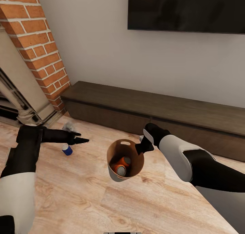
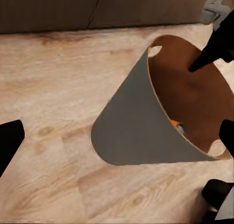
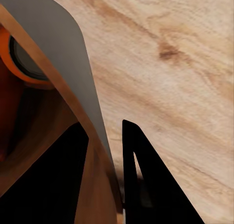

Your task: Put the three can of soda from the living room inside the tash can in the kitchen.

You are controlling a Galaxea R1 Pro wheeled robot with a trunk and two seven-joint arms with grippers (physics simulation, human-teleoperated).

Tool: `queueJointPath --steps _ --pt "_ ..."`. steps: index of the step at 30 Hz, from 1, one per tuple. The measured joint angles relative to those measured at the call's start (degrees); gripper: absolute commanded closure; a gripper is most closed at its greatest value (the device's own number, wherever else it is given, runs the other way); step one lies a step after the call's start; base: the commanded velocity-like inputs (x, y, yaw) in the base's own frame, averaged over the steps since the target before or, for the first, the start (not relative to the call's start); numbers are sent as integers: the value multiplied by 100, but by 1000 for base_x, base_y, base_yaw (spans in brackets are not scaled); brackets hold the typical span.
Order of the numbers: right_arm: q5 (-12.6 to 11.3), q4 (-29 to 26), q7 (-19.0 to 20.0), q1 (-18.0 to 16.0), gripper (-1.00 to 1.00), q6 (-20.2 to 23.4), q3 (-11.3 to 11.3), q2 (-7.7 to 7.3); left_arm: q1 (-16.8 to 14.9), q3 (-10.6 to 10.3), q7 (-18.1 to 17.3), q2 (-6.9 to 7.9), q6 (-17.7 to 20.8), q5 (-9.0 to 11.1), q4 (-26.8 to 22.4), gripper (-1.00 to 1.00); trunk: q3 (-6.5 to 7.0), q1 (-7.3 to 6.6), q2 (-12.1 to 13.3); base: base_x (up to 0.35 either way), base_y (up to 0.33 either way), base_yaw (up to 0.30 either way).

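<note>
The tash can (image 1: pixel 115 174) hangs tilted over the wood floor, coppery inside and pale grey outside. My right gripper (image 1: pixel 140 149) is shut on its rim, one finger inside and one outside the wall (image 3: pixel 92 112). Inside lie two orange cans of soda (image 1: pixel 119 168); one also shows past the rim. A blue can of soda (image 1: pixel 67 149) stands on the floor just below my left gripper (image 1: pixel 81 138), which is open and empty. The left wrist view looks at the tash can (image 2: pixel 136 131) from the side, with the right gripper (image 2: pixel 207 53) on its rim.
A long dark low cabinet (image 1: pixel 153 111) runs along the wall behind, under a black TV (image 1: pixel 187 9). The red-brick fireplace (image 1: pixel 37 40) stands at the left.
</note>
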Motion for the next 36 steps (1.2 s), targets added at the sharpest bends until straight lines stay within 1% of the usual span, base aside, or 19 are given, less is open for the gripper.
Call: queueJointPath --steps 2,3,5,7,10,11,14,15,16,17,19,21,22,24,26,29,31,33,36 --pt "-7 0 -2 3 100 0 -7 0 67 387 234 13 -165 -14 276 -100 0 0 0 0 0 0" --pt "-45 3 -9 6 100 2 -43 -36 142 749 1153 19 -393 -25 948 -100 0 0 0 0 0 0" --pt "-47 3 -47 15 100 3 -55 -97 164 868 1810 13 -461 -8 1425 -100 0 0 0 0 0 0" --pt "-137 -1 -273 123 100 7 -153 -225 184 971 2918 15 -659 19 2135 -100 -1 1 0 0 0 0" --pt "95 -5 -483 243 100 5 55 -347 191 1013 3395 14 -930 40 2556 -100 0 0 0 0 0 0" --pt "116 -34 -560 307 100 7 57 -427 193 1028 3577 9 -1055 42 2722 -100 0 0 0 0 0 0" --pt "62 -342 -637 524 100 7 -29 -717 196 1049 3817 -19 -1240 57 2880 -100 0 0 0 0 0 0" --pt "91 -426 -641 561 100 7 -36 -764 196 1050 3836 -23 -1257 59 2891 -100 1 0 0 0 0 0" --pt "-12 -640 -643 684 100 7 -91 -865 197 1056 3866 -28 -1288 62 2910 -100 0 0 0 0 0 0" --pt "17 -730 -645 708 100 7 -108 -899 197 1058 3876 -30 -1300 63 2916 -100 1 0 0 0 6 0" --pt "-104 -953 -641 828 100 7 -150 -1041 197 1068 3897 -32 -1345 70 2931 -100 1 0 0 0 110 0" --pt "27 -990 -654 866 100 7 -90 -1081 197 1069 3903 -35 -1374 71 2956 -100 0 0 0 0 199 0" --pt "38 -1051 -668 964 100 7 -117 -1127 198 1058 3944 -51 -1500 64 3017 -100 0 0 0 0 256 0" --pt "89 -1055 -674 1035 100 7 -72 -1135 197 1054 3962 -57 -1540 61 3032 -100 0 0 0 0 274 0" --pt "-25 -1105 -675 1177 100 7 -112 -1142 197 1048 4006 -64 -1585 47 3110 -100 0 0 0 0 296 0" --pt "-156 -1158 -665 1380 100 -203 -189 -1124 197 1042 4219 -102 -1613 29 3233 -100 0 0 0 0 305 0" --pt "-81 -1163 -669 1474 100 -314 -316 -1103 197 1040 4419 -186 -1629 26 3271 -100 0 0 0 0 310 0" --pt "-54 -1170 -671 1504 100 -353 -467 -1107 197 1039 4495 -232 -1636 31 3282 -100 0 0 0 0 311 0" --pt "-131 -1170 -663 1528 100 -383 -621 -1152 197 1039 4556 -269 -1640 41 3290 -100 0 0 0 0 312 0"
